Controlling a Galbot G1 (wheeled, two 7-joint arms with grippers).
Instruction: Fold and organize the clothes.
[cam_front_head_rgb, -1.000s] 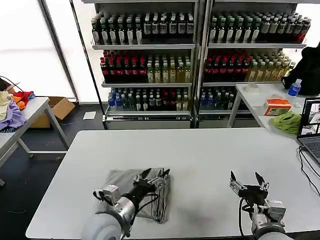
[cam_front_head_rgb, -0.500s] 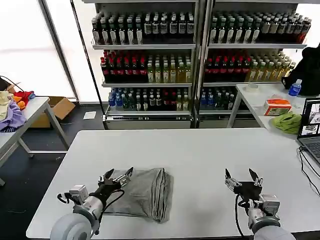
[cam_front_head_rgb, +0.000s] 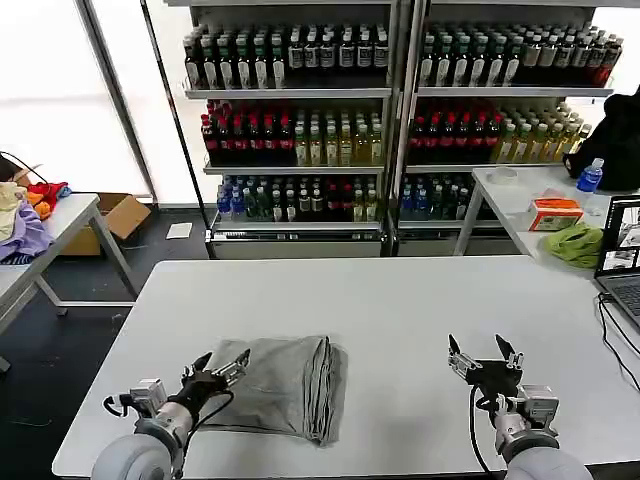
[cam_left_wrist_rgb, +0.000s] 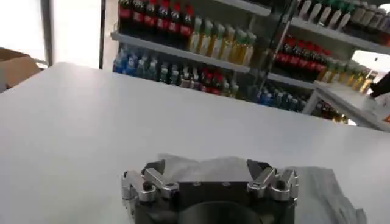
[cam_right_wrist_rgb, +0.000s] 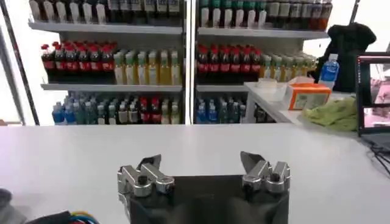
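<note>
A folded light grey shirt (cam_front_head_rgb: 285, 385) lies on the white table (cam_front_head_rgb: 400, 300), near its front left. My left gripper (cam_front_head_rgb: 222, 364) hovers open at the shirt's left edge, nothing between its fingers. The left wrist view has those open jaws in front of the grey shirt (cam_left_wrist_rgb: 317, 182). My right gripper (cam_front_head_rgb: 483, 351) is open over bare table near the front right, well apart from the shirt; it is also seen open in the right wrist view (cam_right_wrist_rgb: 204, 163).
Drink shelves (cam_front_head_rgb: 400, 110) stand behind the table. A side table (cam_front_head_rgb: 530, 195) at the right holds an orange box, a green cloth (cam_front_head_rgb: 576, 243) and a laptop (cam_front_head_rgb: 622, 260). Another table with coloured clothes (cam_front_head_rgb: 25, 225) is at the left.
My left gripper has pulled back from on top of the folded shirt to its left front edge, leaving the shirt lying flat. The right gripper has barely shifted.
</note>
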